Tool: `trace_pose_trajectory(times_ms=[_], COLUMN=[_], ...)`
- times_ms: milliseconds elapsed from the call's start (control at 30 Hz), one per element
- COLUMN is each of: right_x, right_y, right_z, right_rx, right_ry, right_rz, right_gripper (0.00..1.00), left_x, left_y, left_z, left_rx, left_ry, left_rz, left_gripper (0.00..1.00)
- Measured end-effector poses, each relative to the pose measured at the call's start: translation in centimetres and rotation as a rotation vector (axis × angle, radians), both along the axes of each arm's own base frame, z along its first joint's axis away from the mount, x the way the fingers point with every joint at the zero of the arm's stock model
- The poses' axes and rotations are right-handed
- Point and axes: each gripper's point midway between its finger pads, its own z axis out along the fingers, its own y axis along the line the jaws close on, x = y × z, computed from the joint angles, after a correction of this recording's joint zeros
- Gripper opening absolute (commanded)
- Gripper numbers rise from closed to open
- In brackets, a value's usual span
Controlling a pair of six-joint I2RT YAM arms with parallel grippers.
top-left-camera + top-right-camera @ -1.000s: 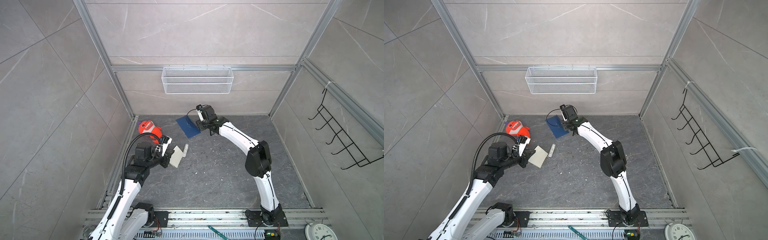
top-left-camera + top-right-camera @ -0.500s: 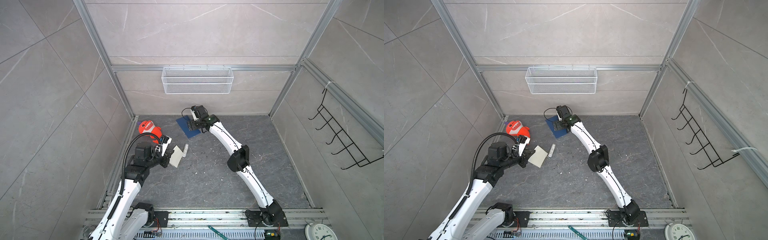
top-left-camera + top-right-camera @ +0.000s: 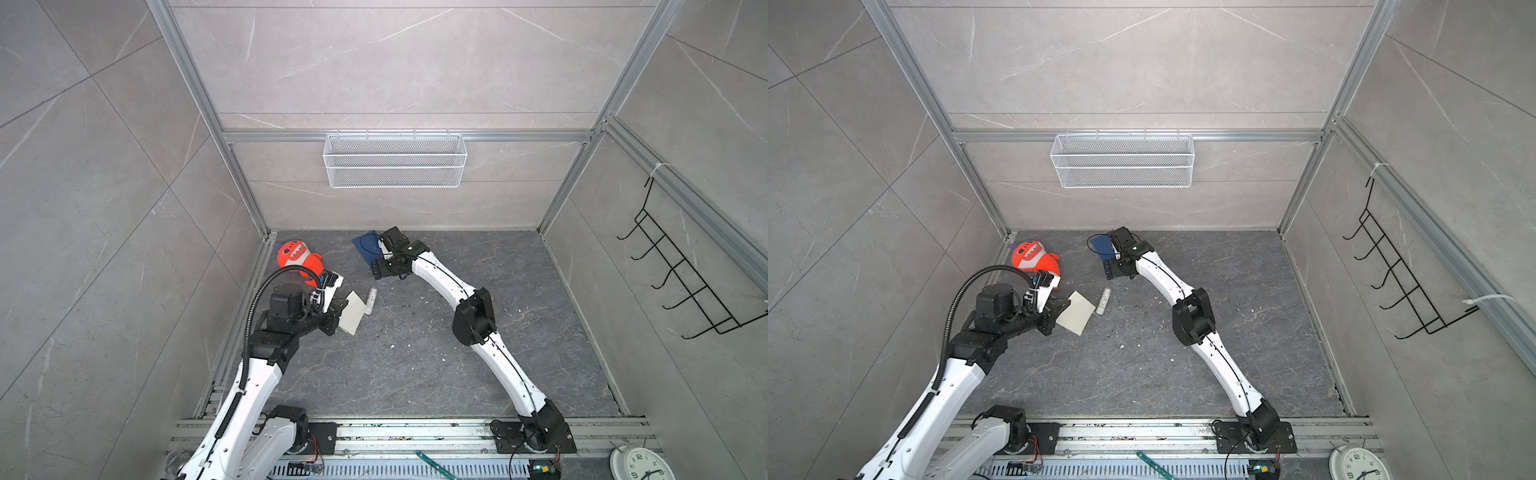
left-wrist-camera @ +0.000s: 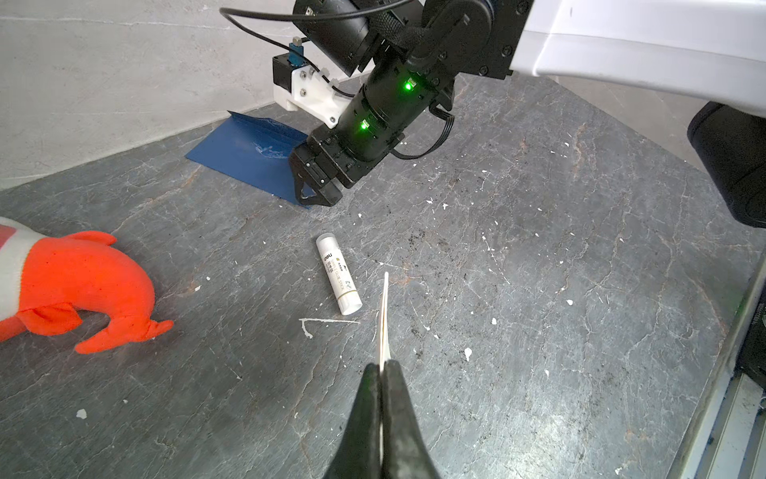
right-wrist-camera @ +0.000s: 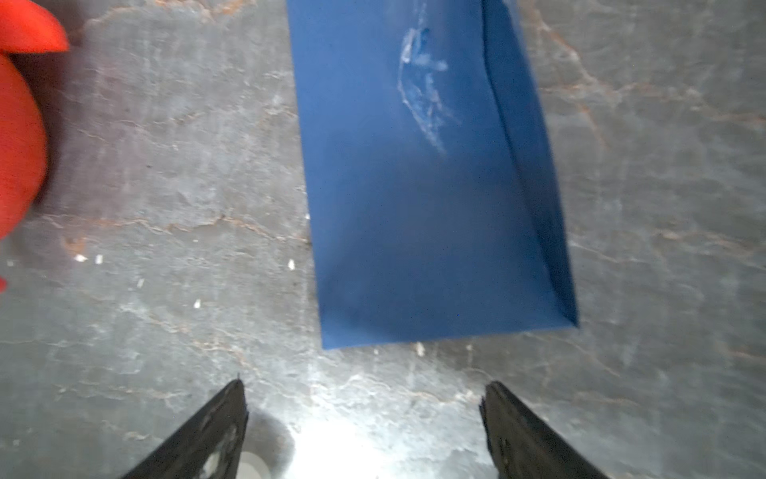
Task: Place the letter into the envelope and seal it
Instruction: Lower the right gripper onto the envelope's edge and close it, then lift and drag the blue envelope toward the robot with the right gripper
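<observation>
**Thin tan letter (image 4: 384,307), seen edge-on at lower centre, is clamped in the left gripper (image 4: 381,367); a matte navy envelope (image 5: 414,207) lies on the veined grey stone counter (image 4: 539,290).**
The envelope, upper centre of the right wrist view, bears a pale scuffed mark. The right gripper (image 5: 364,387) gapes wide just short of it. The white cylindrical glue stick (image 4: 338,278) reads "deli".

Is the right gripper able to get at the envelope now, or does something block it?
Probably yes: the right gripper is open just short of the envelope, with only bare floor between them.
</observation>
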Motion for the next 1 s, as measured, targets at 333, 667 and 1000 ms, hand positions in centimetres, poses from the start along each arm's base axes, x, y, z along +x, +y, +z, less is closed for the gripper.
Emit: trace_pose_trajectory(times_ms=[333,667,1000], right_x=[0.4,1.3,2.2], right_y=[2.1,3.7,2.7], right_z=[1.7,1.1,-0.7], right_rx=[0.114,0.229,0.290], right_ry=[-0.019,0.003,0.083], right_rz=[-0.004,-0.043,-0.145], right_gripper=[0.92,0.94,0.94], left_x=[0.0,0.0,-0.1], left_y=[0.0,0.0,0.0], left_z=[0.0,0.0,0.1], left_rx=[0.000,0.000,-0.001], left_ry=[0.000,0.001,-0.004], left_rz=[0.001,0.001,0.001], left_gripper=[0.00,0.00,0.00])
